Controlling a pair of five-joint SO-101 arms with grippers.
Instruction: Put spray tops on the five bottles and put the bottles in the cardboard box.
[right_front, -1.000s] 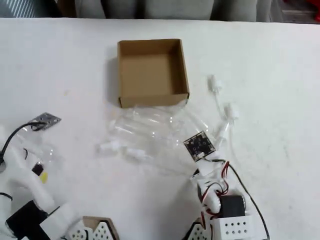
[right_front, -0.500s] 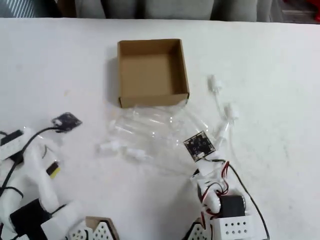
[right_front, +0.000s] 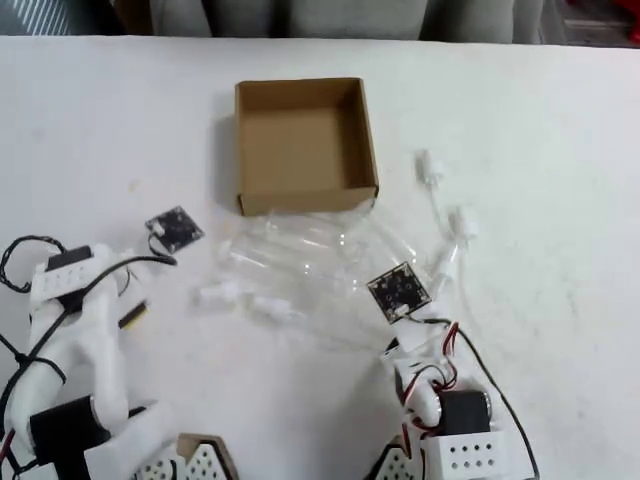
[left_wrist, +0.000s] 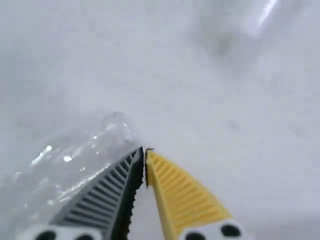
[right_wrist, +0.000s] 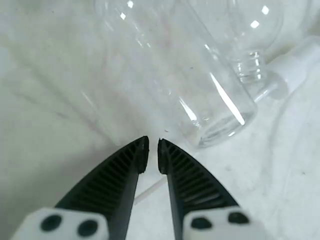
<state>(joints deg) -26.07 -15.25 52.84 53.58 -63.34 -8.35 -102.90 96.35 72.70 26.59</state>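
meanwhile the left claw (left_wrist: 145, 151) has been swung toward the clear plastic bottles (right_front: 300, 250) lying before the empty brown cardboard box (right_front: 300, 140) and, like the right claw (right_wrist: 152, 145), is pressed together on nothing, so nothing has been capped.

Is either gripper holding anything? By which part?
Nothing is held. The left gripper is shut and empty, with a clear plastic bottle lying beside its grey finger. The right gripper is shut and empty, short of a second clear plastic bottle.
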